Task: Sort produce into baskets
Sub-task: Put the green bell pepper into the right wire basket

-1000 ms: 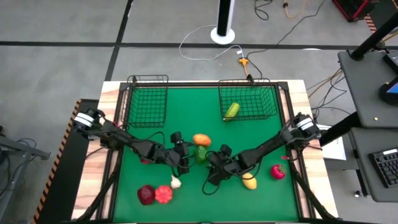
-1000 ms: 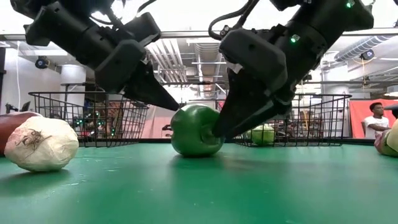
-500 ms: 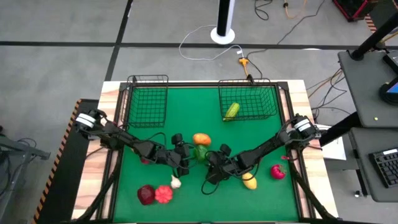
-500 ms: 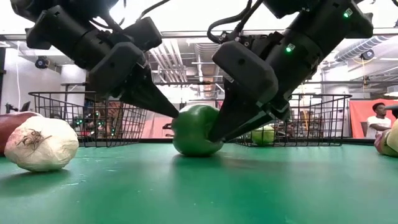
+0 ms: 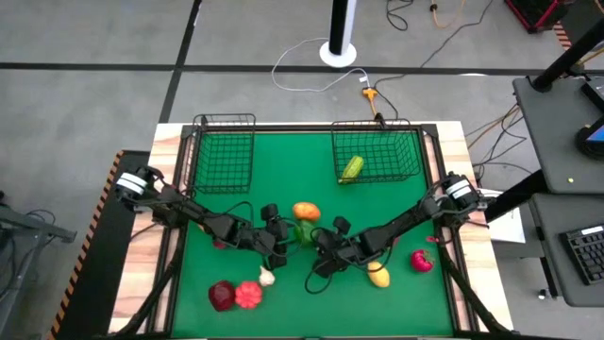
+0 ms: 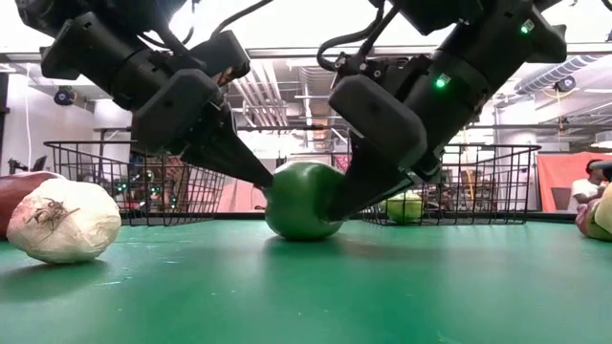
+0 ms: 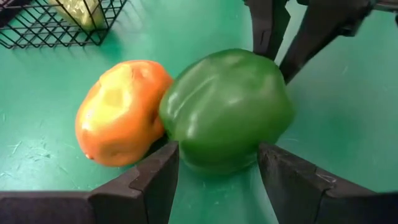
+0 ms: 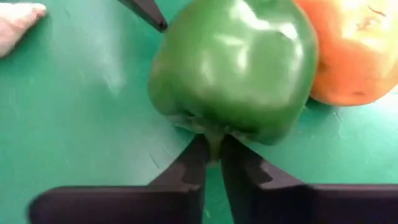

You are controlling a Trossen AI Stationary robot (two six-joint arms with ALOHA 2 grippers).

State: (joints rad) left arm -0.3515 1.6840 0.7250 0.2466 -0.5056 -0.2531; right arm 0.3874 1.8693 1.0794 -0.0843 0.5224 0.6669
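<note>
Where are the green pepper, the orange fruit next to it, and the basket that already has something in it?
green pepper (image 7: 227,109), left wrist view, middle of its shiny side.
orange fruit (image 7: 118,112), left wrist view, centre of its skin.
basket (image 5: 401,161), high view, bare wire floor near its right wall.

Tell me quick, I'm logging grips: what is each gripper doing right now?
Left gripper: fingers around the green bell pepper, gripping its sides.
Right gripper: shut on the green bell pepper's stem.

I see the pepper (image 5: 304,232) mid-counter (image 5: 283,161), between my left end effector (image 5: 280,244) and right end effector (image 5: 319,240), touching the orange (image 5: 306,212) behind it.
</note>
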